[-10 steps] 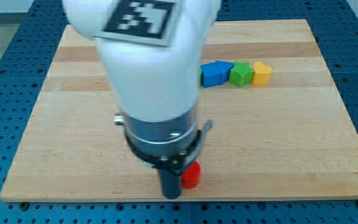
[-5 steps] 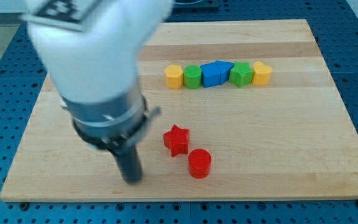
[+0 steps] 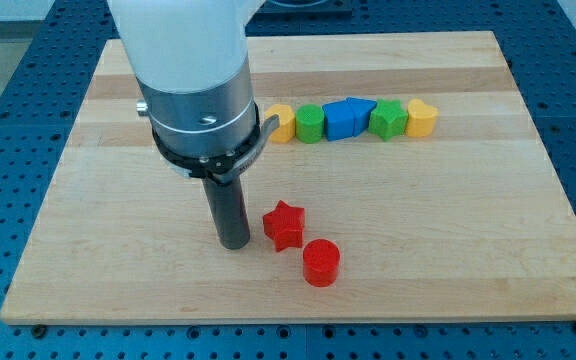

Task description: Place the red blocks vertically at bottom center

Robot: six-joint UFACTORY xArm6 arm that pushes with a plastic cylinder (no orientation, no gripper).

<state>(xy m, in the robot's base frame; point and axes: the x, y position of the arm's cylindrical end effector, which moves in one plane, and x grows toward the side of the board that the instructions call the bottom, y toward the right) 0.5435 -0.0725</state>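
Note:
A red star block point(image 3: 284, 224) lies near the board's bottom centre. A red cylinder block point(image 3: 321, 262) sits just below and to its right, close to it. My tip point(image 3: 234, 241) stands on the board just left of the red star, a small gap apart from it. The arm's white and grey body rises above the tip toward the view's top left.
A row of blocks lies across the upper middle: a yellow block point(image 3: 282, 124) partly hidden by the arm, a green cylinder point(image 3: 310, 123), a blue block point(image 3: 348, 117), a green block point(image 3: 389, 119) and a yellow block point(image 3: 422, 117). The wooden board point(image 3: 468, 250) lies on a blue perforated table.
My tip swung left off the red blocks, then came back up and right, ending just left of the red star. The red star and cylinder have not moved in the last half second.

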